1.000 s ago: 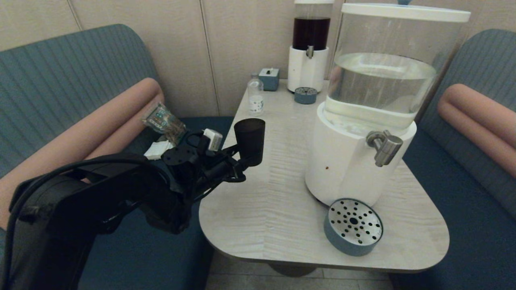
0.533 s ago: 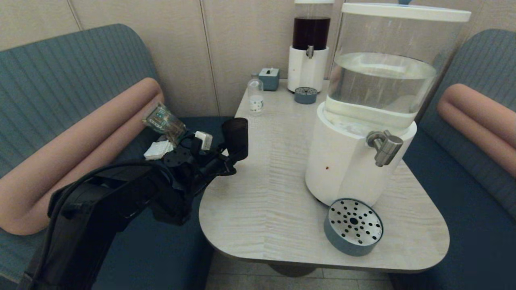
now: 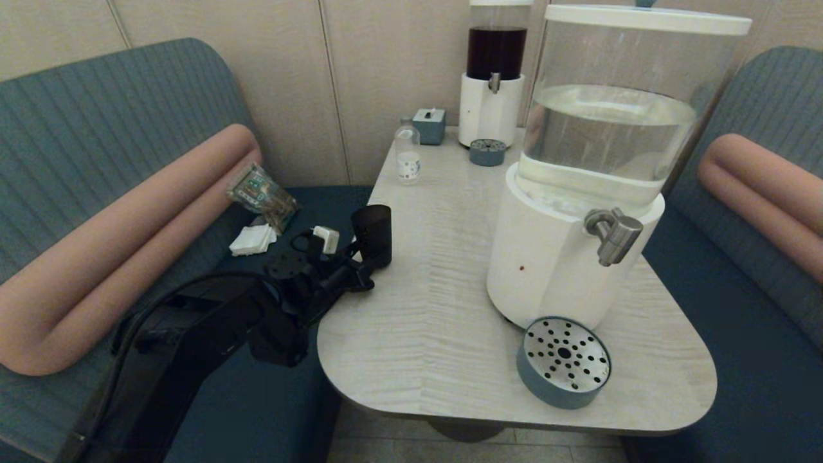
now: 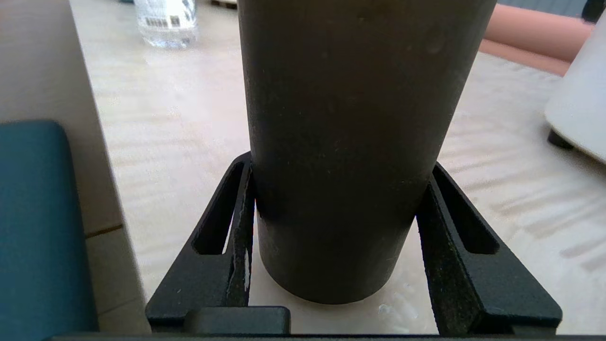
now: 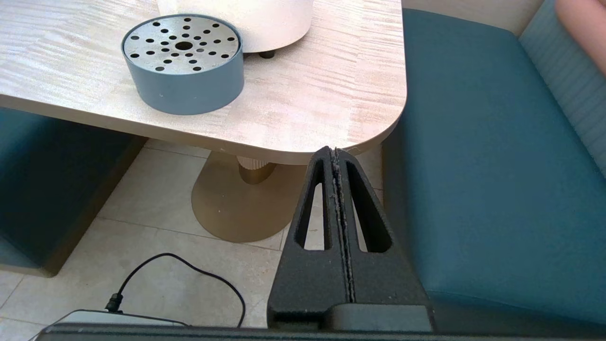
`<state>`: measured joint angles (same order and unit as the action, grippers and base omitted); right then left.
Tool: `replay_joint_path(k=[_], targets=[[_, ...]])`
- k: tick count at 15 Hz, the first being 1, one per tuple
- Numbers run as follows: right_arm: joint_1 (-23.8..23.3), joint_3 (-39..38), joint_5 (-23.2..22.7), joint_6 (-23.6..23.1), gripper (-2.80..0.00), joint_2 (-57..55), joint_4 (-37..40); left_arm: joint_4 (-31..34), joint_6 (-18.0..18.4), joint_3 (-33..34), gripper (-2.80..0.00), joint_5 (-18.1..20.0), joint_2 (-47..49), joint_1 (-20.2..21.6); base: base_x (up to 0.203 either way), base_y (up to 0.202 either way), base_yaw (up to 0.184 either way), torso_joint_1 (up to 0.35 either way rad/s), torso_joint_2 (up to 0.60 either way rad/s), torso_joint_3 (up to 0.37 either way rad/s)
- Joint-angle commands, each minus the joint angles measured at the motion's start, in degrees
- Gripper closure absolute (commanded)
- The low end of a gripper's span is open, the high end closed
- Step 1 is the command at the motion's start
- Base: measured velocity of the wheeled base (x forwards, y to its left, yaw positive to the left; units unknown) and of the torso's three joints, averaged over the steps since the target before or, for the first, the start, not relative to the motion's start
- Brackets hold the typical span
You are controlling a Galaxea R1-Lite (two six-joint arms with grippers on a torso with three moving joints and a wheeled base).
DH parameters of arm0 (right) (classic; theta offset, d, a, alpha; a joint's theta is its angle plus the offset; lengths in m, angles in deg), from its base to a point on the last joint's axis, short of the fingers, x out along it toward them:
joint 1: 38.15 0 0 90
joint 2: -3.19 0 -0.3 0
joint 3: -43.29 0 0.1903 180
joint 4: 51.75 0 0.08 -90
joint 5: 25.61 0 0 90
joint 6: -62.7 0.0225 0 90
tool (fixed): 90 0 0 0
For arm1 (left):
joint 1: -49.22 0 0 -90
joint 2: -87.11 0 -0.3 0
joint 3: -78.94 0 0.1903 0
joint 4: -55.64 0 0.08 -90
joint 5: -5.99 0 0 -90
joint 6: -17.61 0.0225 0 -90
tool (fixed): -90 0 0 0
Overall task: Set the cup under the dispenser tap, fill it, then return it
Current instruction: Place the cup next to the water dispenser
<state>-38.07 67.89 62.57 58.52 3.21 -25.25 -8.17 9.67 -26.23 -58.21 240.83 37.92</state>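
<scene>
Left pincer (image 3: 364,262) clamped low on the cup (image 3: 372,235), upright at the worktop's (image 3: 437,334) left edge, base on or just above the surface: cannot tell which. Wide bare worktop between cup and dispenser tap (image 3: 613,235), with drip tray (image 3: 564,361) below the tap near the front edge. Small bottle (image 3: 407,152) near the back left edge, label print too small to read. Right pincer (image 5: 337,156) pressed closed, below the worktop's front right corner, over floor.
</scene>
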Motion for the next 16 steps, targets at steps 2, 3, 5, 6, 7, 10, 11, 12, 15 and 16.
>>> replay_joint_path(k=[2, 3, 5, 6, 7, 10, 11, 12, 15, 16], targets=[[0.01, 0.00, -0.03, -0.04, 0.00, 0.06, 0.03, -0.49, -0.06, -1.60, 0.00, 0.13, 2.73, -0.04, 0.000, 0.000, 0.000, 0.000, 0.00, 0.000], [0.01, 0.00, -0.03, -0.04, 0.00, 0.06, 0.03, -0.49, -0.06, -1.77, 0.00, 0.13, 2.90, -0.04, 0.000, 0.000, 0.000, 0.000, 0.00, 0.000], [0.01, 0.00, -0.03, -0.04, 0.00, 0.06, 0.03, -0.49, -0.06, -2.04, 0.00, 0.04, 2.90, -0.04, 0.000, 0.000, 0.000, 0.000, 0.00, 0.000], [0.01, 0.00, -0.03, -0.04, 0.00, 0.06, 0.03, -0.49, -0.06, -2.04, 0.00, 0.04, 2.90, -0.04, 0.000, 0.000, 0.000, 0.000, 0.00, 0.000], [0.01, 0.00, -0.03, -0.04, 0.00, 0.06, 0.03, -0.49, -0.06, -2.04, 0.00, 0.04, 2.90, -0.04, 0.000, 0.000, 0.000, 0.000, 0.00, 0.000], [0.01, 0.00, -0.03, -0.04, 0.00, 0.06, 0.03, -0.49, -0.06, -1.95, -2.80, 0.04, 3.08, -0.04, 0.000, 0.000, 0.000, 0.000, 0.00, 0.000], [0.01, 0.00, -0.03, -0.04, 0.00, 0.06, 0.03, -0.49, -0.06, -1.95, -2.80, 0.04, 2.99, -0.04, 0.000, 0.000, 0.000, 0.000, 0.00, 0.000], [0.01, 0.00, -0.03, -0.04, 0.00, 0.06, 0.03, -0.49, 0.11, -1.86, -2.80, 0.04, 2.99, -0.04, 0.000, 0.000, 0.000, 0.000, 0.00, 0.000], [0.01, 0.00, -0.03, -0.04, 0.00, 0.06, 0.03, -0.49, 0.20, -1.25, -2.80, -0.04, 2.54, -0.04, 0.000, 0.000, 0.000, 0.000, 0.00, 0.000], [0.01, 0.00, -0.03, -0.04, 0.00, 0.06, 0.03, -0.49, 0.23, -1.07, -2.80, 0.01, 2.36, -0.04, 0.000, 0.000, 0.000, 0.000, 0.00, 0.000]])
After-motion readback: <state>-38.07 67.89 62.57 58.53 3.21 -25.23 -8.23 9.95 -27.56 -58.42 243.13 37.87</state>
